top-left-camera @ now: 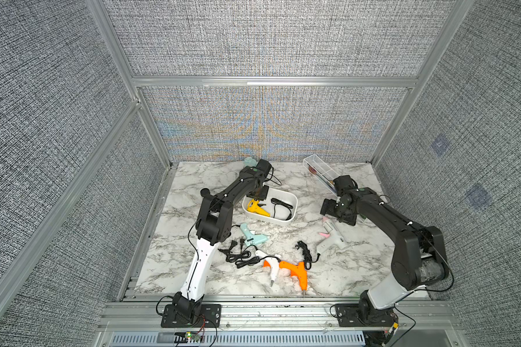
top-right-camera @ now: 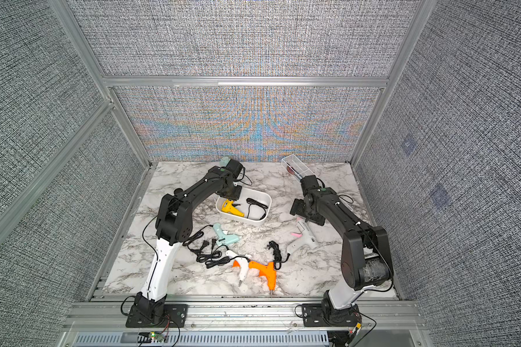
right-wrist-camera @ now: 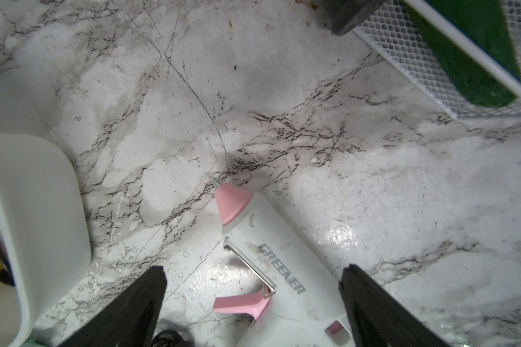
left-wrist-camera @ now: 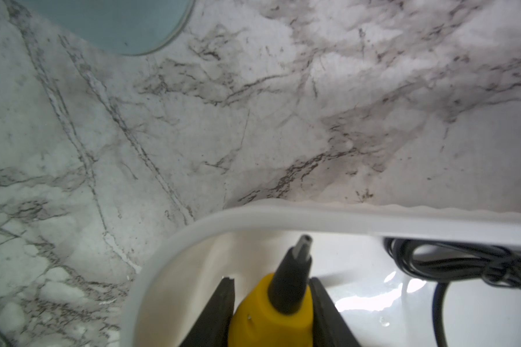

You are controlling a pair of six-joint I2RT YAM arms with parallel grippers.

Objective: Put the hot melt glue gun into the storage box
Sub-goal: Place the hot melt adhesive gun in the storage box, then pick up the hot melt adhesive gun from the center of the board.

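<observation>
I work on a tabletop (top-left-camera: 358, 270) printed as white marble, grey-veined and glossy where the light hits it. It is closed in on three sides by grey woven walls (top-left-camera: 268, 39) set in an aluminium frame (top-left-camera: 274, 81). A slotted metal rail (top-left-camera: 283, 312) runs along the front, where both my arms are bolted down. The box (top-left-camera: 268, 220) sits mid-table, toward the back. My left gripper (left-wrist-camera: 271, 281) is down inside its left end, jaws narrowed onto the yellow gun (top-left-camera: 257, 208), one finger against each side of the body and the nozzle pointing at the rim. A coiled black cord (top-left-camera: 280, 204) lies in the box beside it. My right gripper (right-wrist-camera: 253, 270) hangs wide, holding nothing, just above the pink-nosed gun (right-wrist-camera: 271, 234), which lies flat on the marble right of the box. A teal gun (top-left-camera: 250, 235), an orange gun (top-left-camera: 297, 270), a white-and-orange gun (top-left-camera: 272, 264) and loose cords (top-left-camera: 241, 257) lie nearer the front. A clear tray (top-left-camera: 319, 168) stands at the back right.
</observation>
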